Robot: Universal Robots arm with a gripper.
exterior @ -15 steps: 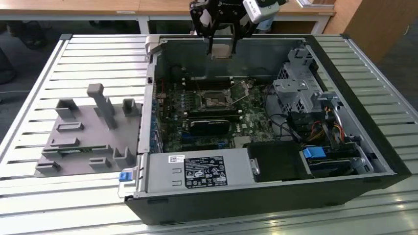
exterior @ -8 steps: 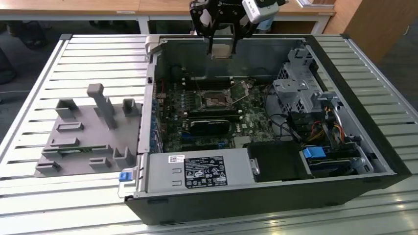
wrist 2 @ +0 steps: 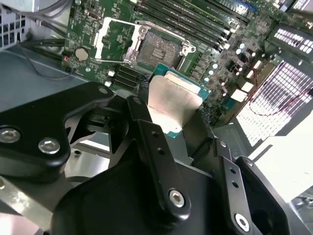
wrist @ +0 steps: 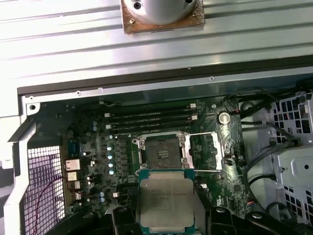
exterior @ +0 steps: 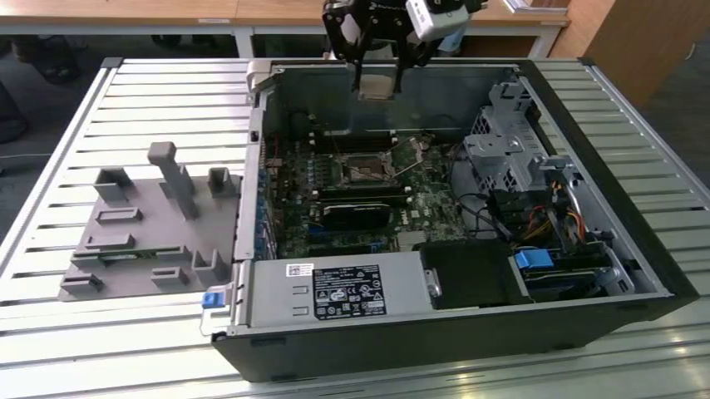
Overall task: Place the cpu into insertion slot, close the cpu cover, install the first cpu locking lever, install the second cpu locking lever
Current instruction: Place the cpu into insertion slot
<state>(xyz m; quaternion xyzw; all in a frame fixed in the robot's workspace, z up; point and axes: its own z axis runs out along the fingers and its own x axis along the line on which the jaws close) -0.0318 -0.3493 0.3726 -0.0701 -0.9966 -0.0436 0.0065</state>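
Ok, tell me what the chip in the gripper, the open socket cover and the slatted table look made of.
The chip has a dull silver-beige metal lid with a soft sheen, on a green, board-like rim. The socket cover looks like thin bright sheet metal, probably steel, judging by its glare. The table is pale ribbed metal slats, likely aluminium, with a shiny finish.

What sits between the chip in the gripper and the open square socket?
Nothing solid: in the first wrist view the cpu hangs in open air short of the insertion slot, and the cpu cover is swung aside.
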